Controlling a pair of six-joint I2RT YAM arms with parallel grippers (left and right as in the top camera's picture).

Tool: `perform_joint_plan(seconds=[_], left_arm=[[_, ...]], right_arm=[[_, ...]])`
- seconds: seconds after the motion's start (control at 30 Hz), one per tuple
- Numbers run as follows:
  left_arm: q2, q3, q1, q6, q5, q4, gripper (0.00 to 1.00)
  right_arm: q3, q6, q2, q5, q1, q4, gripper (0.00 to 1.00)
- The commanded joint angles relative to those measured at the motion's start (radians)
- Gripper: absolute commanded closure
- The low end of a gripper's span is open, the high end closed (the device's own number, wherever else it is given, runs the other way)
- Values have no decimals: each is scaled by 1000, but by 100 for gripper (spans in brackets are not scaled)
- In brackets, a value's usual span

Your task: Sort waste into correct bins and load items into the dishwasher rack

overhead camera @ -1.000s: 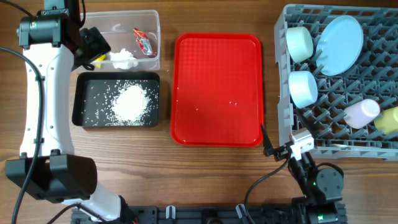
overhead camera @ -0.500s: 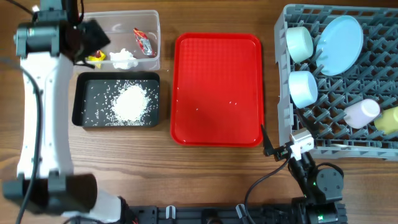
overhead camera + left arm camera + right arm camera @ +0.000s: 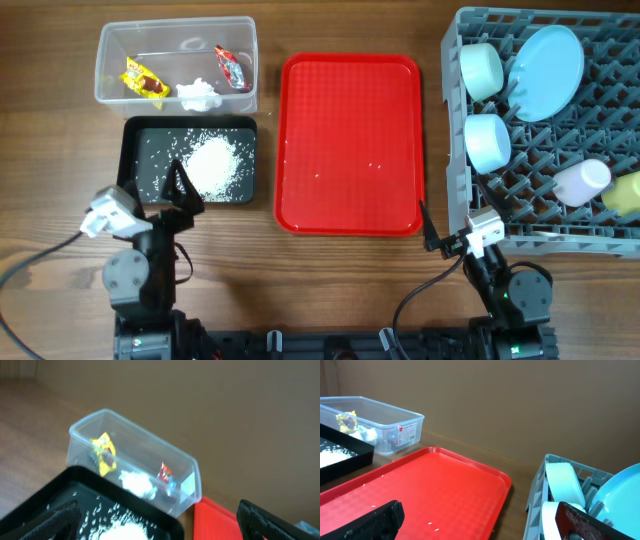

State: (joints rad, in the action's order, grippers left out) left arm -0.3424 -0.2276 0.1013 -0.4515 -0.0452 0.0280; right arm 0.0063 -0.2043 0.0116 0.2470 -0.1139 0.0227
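The clear tub (image 3: pixel 110 42) at the back left holds a yellow wrapper (image 3: pixel 142 82), a white tissue (image 3: pixel 198 95) and a red wrapper (image 3: pixel 230 67). In front of it, the black tray (image 3: pixel 131 165) carries a heap of rice (image 3: pixel 215 165). The grey rack (image 3: pixel 560 215) on the right holds the blue plate (image 3: pixel 545 72), two bowls (image 3: pixel 481 70) (image 3: pixel 487 142), a pink cup (image 3: pixel 581 182) and a yellow cup (image 3: pixel 625 192). My left gripper (image 3: pixel 178 192) (image 3: pixel 157 525) is open and empty at the black tray's near edge. My right gripper (image 3: pixel 432 236) (image 3: pixel 485 525) is open and empty beside the rack's near left corner.
A red serving tray (image 3: pixel 350 120) lies in the middle of the wooden table with a few stray rice grains (image 3: pixel 375 166) on it. Both grippers reach in from the near table edge, with a cable running off each.
My left arm has drawn back from above the clear tub to the near left of the table, uncovering the yellow wrapper. The right arm has not moved.
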Motion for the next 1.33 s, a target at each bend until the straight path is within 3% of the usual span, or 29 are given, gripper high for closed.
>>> perform_joint_plan(seconds=[0.0, 0.3, 0.4, 1.3], left_arm=[[138, 133, 8, 2, 19, 11, 0], [340, 222, 2, 5, 19, -99, 0], [340, 222, -59, 5, 19, -99, 0], [340, 222, -60, 5, 19, -99, 0]], right_arm=[[-1, -5, -7, 17, 4, 2, 0], [-1, -5, -7, 16, 4, 2, 0], [-1, -5, -7, 16, 4, 1, 0], [-1, -5, -7, 16, 4, 1, 0]])
